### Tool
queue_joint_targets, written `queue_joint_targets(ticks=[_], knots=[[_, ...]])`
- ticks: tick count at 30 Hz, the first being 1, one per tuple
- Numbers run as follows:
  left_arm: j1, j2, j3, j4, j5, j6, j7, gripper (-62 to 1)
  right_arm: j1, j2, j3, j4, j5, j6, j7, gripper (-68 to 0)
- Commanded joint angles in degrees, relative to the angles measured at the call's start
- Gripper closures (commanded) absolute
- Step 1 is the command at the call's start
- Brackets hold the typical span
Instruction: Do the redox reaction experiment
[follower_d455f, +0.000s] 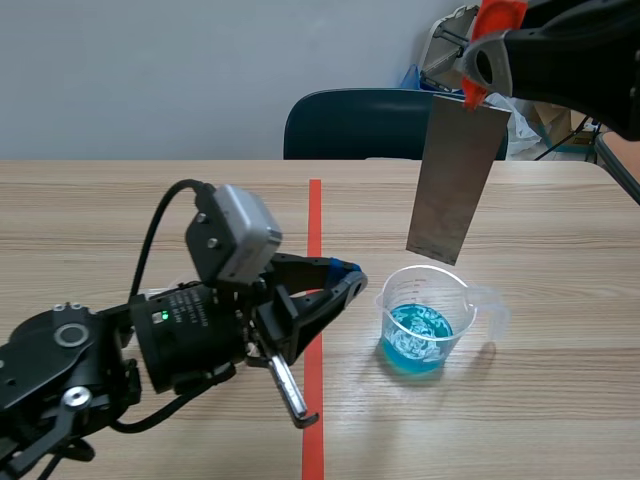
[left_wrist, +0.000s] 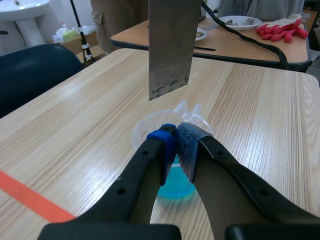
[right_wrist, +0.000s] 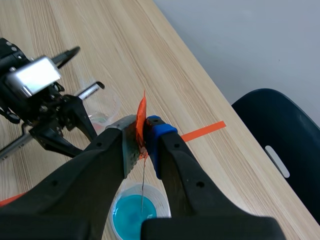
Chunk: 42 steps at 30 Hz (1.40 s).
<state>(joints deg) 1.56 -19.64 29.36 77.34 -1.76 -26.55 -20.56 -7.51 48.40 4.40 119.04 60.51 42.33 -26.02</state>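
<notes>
A pale wood-grain table fills the frame. At upper right, the right gripper is clamped on the orange-tipped top of a flat, dull grey metal sheet. The sheet hangs upright just above 1 clear plastic cup at lower centre-right, which holds shallow blue liquid. The left gripper reaches in low from the left, its 2 fingers closed on nothing, the tips just beside the cup's rim.

Cup stands on the table, right of the tape line, with liquid in it. Plate hangs above the cup, lower edge over the rim. Right gripper clamps the plate's top end. Left gripper, fingers together, sits just left of the cup. Chair stands behind the table.
</notes>
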Motion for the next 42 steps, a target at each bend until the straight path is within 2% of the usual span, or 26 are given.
queue_joint_targets(ticks=[1, 6, 9, 13, 17, 19, 29, 39, 42], knots=[[1.7, -1.5, -1.7, 3.6, -0.6, 0.3, -1.1, -7.2, 0.5, 0.5, 0.2, 0.2, 0.6, 0.4, 0.6, -1.1], [7.6, -6.5, -6.1, 9.4, -0.8, 0.3, -4.0, -7.4, 0.5, 0.5, 0.2, 0.2, 0.6, 0.4, 0.6, -1.0], [11.9, -9.5, -9.2, 12.9, -3.0, 0.3, -5.5, -14.9, 0.5, 0.5, 0.2, 0.2, 0.6, 0.4, 0.6, -1.0], [18.0, -13.4, -14.3, 17.1, -3.2, 0.3, -10.8, -28.0, 0.5, 0.5, 0.2, 0.2, 0.6, 0.4, 0.6, -1.0], [24.7, -16.6, -20.3, 19.8, -3.2, 0.3, -18.8, -49.5, 0.5, 0.5, 0.2, 0.2, 0.6, 0.4, 0.6, -1.0], [27.9, -17.8, -23.5, 20.9, -3.3, 0.3, -21.3, -62.3, 0.5, 0.5, 0.2, 0.2, 0.6, 0.4, 0.6, -1.0], [39.4, -21.9, -35.1, 22.2, -4.4, 1.9, -21.8, -62.3, 0.5, 0.5, 0.2, 0.2, 0.6, 0.4, 0.4, -1.0], [47.0, -30.4, -44.3, 22.1, -5.4, 1.8, -26.6, -62.3, 0.5, 0.5, 0.2, 0.2, 0.6, 0.4, 0.4, -1.0], [48.4, -32.8, -46.1, 22.1, -6.8, 1.8, -26.8, -62.3, 0.5, 0.5, 0.2, 0.2, 0.6, 0.4, 0.4, -1.0]])
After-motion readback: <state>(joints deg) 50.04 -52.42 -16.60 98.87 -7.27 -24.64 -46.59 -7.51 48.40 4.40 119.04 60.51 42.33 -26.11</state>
